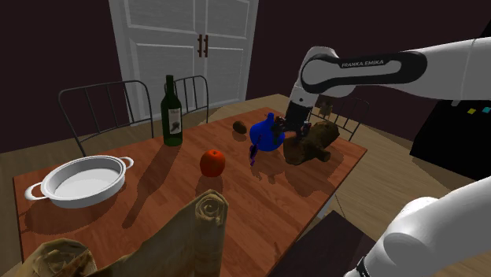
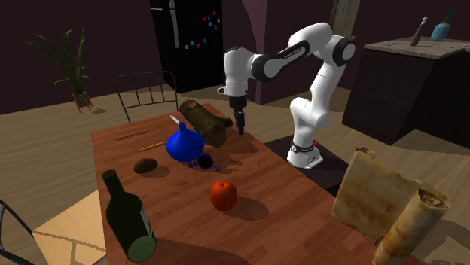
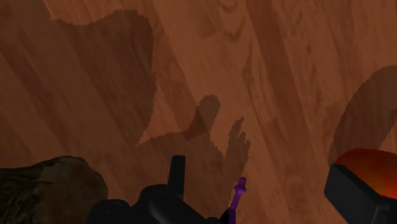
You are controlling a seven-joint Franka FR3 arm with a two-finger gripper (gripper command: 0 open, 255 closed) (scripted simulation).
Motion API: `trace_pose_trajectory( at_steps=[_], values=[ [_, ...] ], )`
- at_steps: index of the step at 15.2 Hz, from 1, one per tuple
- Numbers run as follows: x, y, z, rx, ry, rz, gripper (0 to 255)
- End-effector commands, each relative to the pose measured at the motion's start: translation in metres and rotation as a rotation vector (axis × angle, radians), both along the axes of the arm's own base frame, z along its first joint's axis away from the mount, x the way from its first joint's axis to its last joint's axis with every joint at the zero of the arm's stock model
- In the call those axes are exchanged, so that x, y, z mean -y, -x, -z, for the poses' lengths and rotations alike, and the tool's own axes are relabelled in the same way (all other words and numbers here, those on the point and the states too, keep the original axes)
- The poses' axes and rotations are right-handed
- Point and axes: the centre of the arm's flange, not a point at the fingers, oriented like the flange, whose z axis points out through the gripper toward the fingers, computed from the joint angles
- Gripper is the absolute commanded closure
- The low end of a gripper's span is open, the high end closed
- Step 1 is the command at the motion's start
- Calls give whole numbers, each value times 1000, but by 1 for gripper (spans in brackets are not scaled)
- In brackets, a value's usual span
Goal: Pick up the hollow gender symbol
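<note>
The hollow gender symbol [image 1: 252,157] is a small purple piece lying on the wooden table, right against the base of a blue vase [image 1: 266,135]. The second exterior view has the symbol [image 2: 203,161] between the vase [image 2: 183,144] and a red-orange fruit [image 2: 223,194]. My black gripper [image 1: 293,126] hangs above the table beside a brown log [image 1: 312,142], some way from the symbol. In the wrist view the fingers [image 3: 177,173] stand apart and open, with only the symbol's purple tip [image 3: 238,189] below them, untouched. In the second exterior view the gripper [image 2: 241,126] points down.
A dark green wine bottle [image 1: 171,112], a white two-handled dish [image 1: 83,179], a small brown lump [image 1: 238,126] and the fruit [image 1: 212,162] stand on the table [image 1: 149,201]. Tan rolled paper [image 1: 206,228] rises at the near edge. Metal chairs [image 1: 102,106] stand behind the table.
</note>
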Motion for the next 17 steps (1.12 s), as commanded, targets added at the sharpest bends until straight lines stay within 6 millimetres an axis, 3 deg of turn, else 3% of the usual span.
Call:
trace_pose_trajectory(
  at_steps=[1, 11, 17],
  values=[
    [2, -19, 12, 11, -15, 53, 0],
    [26, -124, 66, 58, -90, 302, 0],
    [28, -129, 95, 60, -94, 314, 0]
  ],
)
